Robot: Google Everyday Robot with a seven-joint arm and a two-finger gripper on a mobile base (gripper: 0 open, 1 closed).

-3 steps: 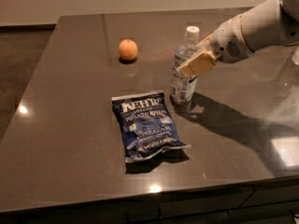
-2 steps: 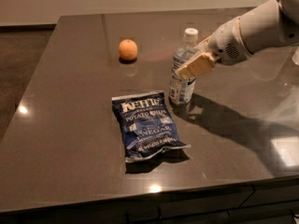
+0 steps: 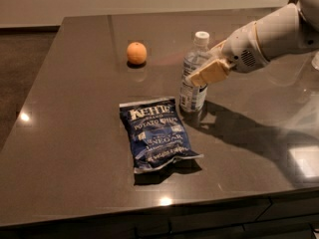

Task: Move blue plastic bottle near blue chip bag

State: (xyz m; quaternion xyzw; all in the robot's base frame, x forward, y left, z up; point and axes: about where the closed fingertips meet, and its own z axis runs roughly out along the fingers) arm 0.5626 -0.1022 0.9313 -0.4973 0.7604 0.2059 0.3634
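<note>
A: Obs., big to small. Counter (image 3: 75,133): dark, glossy, fills most of the frame. Blue chip bag (image 3: 157,133): lying flat at centre, long axis running upper left to lower right.
B: Blue plastic bottle (image 3: 192,96)?
A: Upright, cap up, just beside the bag's upper right corner. Touching or not, cannot tell.
B: Tool?
A: Tool (image 3: 203,75) reaches in from the upper right and overlaps the bottle's mid-body. Whether it has hold of the bottle: cannot tell.
B: Relation that matters?
A: Bottle directly left of the tool, bag down-left of both. Judgement: placement looks near enough. Orange (image 3: 136,53), upper left of the bottle, well apart.
</note>
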